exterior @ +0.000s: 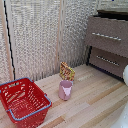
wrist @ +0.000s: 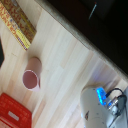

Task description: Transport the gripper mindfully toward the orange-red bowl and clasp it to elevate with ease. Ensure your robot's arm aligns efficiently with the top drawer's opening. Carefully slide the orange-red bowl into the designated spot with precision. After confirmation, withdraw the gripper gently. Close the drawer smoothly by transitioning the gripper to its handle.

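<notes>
The orange-red bowl shows in neither view. The top drawer sits at two o'clock in the exterior view, handle across it. Whether the gripper is spread cannot be told.

Red wire basket, pink cup, patterned box behind it
</notes>
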